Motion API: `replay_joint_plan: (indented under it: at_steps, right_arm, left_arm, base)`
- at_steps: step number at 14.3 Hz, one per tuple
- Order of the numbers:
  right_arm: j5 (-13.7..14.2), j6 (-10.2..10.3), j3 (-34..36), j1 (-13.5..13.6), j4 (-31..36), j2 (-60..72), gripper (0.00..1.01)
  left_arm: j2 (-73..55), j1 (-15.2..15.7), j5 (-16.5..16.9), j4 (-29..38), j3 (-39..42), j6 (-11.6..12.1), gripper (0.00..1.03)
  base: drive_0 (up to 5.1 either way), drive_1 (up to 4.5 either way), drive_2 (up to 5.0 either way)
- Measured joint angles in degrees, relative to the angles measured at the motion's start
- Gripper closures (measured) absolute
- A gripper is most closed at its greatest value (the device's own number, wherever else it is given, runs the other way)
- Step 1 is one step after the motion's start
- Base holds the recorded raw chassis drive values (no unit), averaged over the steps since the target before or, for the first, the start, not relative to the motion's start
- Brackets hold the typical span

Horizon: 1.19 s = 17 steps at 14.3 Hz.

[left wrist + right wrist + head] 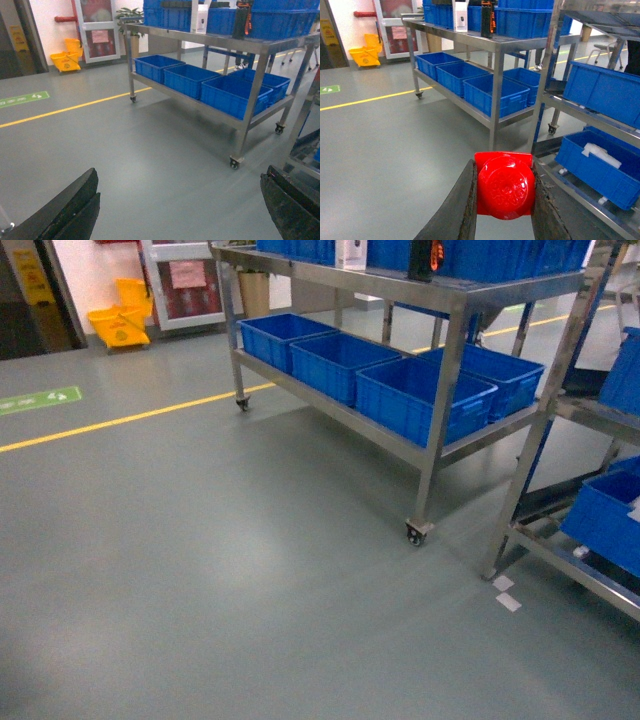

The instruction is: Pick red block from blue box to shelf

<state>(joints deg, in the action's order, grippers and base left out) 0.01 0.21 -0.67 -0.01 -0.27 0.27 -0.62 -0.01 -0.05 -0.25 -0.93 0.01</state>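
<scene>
Right gripper (504,200) is clamped on the red block (504,186), one finger pressed against each side, its round stud facing the wrist cam, up in the air over the grey floor (200,570). Left gripper (180,210) has its two black fingers (65,210) spread wide with nothing between them, just floor below. The steel shelf (560,105) with blue crates (602,90) sits just right of the block, a wheeled steel cart (440,300) holding more crates stands farther back, and the pale thing in the lower crate is probably a bag.
</scene>
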Motion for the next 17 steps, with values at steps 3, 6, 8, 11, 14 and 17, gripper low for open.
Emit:
replay_joint_plan:
  at_steps: [3,6,8,11,14,17]
  right_arm:
    - [0.0,0.0,0.0,0.0,0.0,0.0,0.8]
    - [0.0,0.0,0.0,0.0,0.0,0.0,0.8]
    - [0.0,0.0,0.0,0.0,0.0,0.0,0.8]
    - [0.0,0.0,0.0,0.0,0.0,0.0,0.8]
    - [0.0,0.0,0.0,0.0,0.0,0.0,0.8]
    - [0.0,0.0,0.0,0.0,0.0,0.0,0.8]
  left_arm:
    - [0.0,0.0,0.0,0.0,0.0,0.0,0.05]
    - [0.0,0.0,0.0,0.0,0.0,0.0,0.05]
    - [0.0,0.0,0.0,0.0,0.0,0.0,0.05]
    - [0.0,0.0,0.0,0.0,0.0,0.0,0.05]
    - [0.0,0.0,0.0,0.0,0.0,0.0,0.05]
    - [0.0,0.0,0.0,0.0,0.0,0.0,0.05]
  base:
    - [-1.4,-1.43,-1.4]
    - [-1.5,-1.48,-1.5]
    - [-1.4,-1.43,-1.4]
    - [-1.4,-1.41,-1.4]
    - [-1.5,-1.49,-1.5]
    - [-1.4,-1.44,-1.4]
